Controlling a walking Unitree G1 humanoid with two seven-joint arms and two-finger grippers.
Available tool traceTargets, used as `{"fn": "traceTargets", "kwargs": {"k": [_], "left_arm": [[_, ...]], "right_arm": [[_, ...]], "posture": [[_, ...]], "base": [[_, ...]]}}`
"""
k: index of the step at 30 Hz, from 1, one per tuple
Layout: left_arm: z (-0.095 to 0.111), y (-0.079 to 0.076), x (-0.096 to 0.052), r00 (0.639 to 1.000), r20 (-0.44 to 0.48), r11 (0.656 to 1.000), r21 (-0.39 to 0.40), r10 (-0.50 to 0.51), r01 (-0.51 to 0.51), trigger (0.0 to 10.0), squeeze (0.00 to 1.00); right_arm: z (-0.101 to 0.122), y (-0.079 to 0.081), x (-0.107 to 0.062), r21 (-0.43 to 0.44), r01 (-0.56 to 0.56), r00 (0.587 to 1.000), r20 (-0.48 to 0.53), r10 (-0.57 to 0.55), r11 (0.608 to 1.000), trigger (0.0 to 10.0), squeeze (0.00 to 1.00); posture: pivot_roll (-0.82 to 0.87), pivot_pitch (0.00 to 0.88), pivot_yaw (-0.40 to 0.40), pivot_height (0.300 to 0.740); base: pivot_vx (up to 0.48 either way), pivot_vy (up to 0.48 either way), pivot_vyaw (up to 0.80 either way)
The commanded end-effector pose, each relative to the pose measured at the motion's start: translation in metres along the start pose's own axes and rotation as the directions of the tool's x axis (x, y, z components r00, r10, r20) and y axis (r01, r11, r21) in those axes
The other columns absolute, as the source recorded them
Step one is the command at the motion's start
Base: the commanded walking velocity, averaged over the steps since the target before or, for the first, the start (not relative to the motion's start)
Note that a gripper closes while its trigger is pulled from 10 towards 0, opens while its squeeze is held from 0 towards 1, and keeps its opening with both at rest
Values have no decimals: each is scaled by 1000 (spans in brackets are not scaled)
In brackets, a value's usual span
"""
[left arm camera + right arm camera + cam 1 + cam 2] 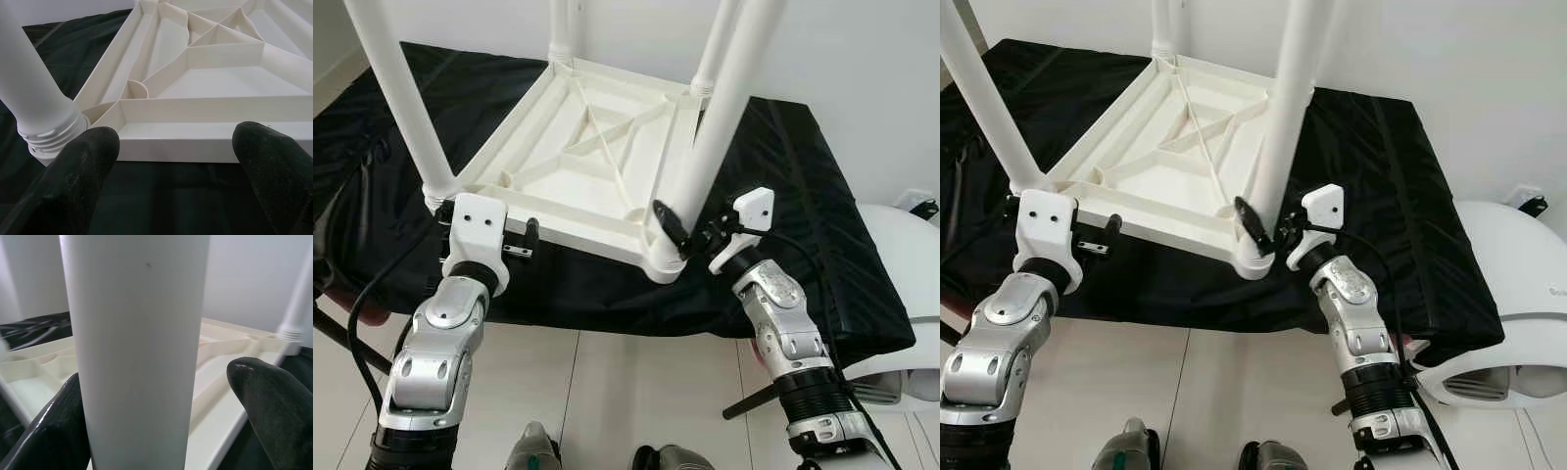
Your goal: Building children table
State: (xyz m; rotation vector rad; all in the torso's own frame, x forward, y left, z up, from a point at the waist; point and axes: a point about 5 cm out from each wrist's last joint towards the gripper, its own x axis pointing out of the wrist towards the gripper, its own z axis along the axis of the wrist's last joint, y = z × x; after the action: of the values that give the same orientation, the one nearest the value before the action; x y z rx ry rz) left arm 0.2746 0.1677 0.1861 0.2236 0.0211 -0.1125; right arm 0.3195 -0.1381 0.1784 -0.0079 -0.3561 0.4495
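Observation:
A white plastic children's table [587,157] lies upside down on a black cloth, with its legs pointing up. My left gripper [521,240] is open at the near edge, beside the near-left leg [406,98]. In the left wrist view its fingers [73,181] are spread wide in front of the table's rim [205,142], holding nothing. My right gripper [690,240] is open around the base of the near-right leg [715,127]. In the right wrist view that leg [137,347] stands between the fingers [274,406], with a gap on one side.
The black cloth [793,196] covers a low surface that ends just in front of me. A white rounded appliance [901,264] stands at the right. Black cables hang at the left [362,304]. Tiled floor [636,392] lies below, with my feet [533,450] on it.

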Motion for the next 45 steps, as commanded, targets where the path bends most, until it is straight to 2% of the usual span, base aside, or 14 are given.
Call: {"fn": "traceTargets", "kwargs": {"k": [1,4,14,16,20,29,32,40,45], "left_arm": [[0,-9,-1,994,-8,994,5,-106,106,10000,0],[0,-9,-1,994,-9,994,7,-108,108,10000,0],[5,-9,-2,993,2,992,27,-120,119,10000,0],[5,-9,-2,993,1,992,32,-122,121,10000,0],[4,-10,-2,992,-1,991,35,-128,128,10000,0],[4,-11,-1,990,5,989,53,-139,139,10000,0],[4,-11,0,990,6,989,58,-139,138,10000,0],[8,-13,4,988,34,981,123,-153,148,10000,0],[6,-13,14,990,19,979,149,-142,138,10000,0]], "right_arm": [[3,-15,-3,-24,77,997,10,-77,997,10000,0],[2,-17,-4,-21,89,996,11,-89,996,10000,0],[0,-34,-8,-98,193,981,1,-194,976,10000,0],[0,-39,-9,-127,224,974,-1,-226,966,10000,0],[0,-47,-11,-133,275,961,8,-277,952,10000,0],[1,-52,-12,-164,308,951,19,-309,937,10000,0],[1,-52,-12,-157,314,949,25,-314,936,10000,0],[-1,-36,-12,-102,255,967,36,-253,962,10000,0],[4,-26,-21,-56,227,973,66,-223,972,10000,0]], "posture": [[89,75,-109,740],[89,75,-109,740],[85,76,-103,740],[84,74,-103,740],[82,71,-101,740],[77,60,-96,740],[76,56,-94,740],[72,47,-91,740],[45,53,-76,740]], "base": [[0,0,0],[0,0,0],[0,0,0],[0,0,0],[0,0,0],[0,0,0],[0,0,0],[0,0,0],[0,0,0]]}}
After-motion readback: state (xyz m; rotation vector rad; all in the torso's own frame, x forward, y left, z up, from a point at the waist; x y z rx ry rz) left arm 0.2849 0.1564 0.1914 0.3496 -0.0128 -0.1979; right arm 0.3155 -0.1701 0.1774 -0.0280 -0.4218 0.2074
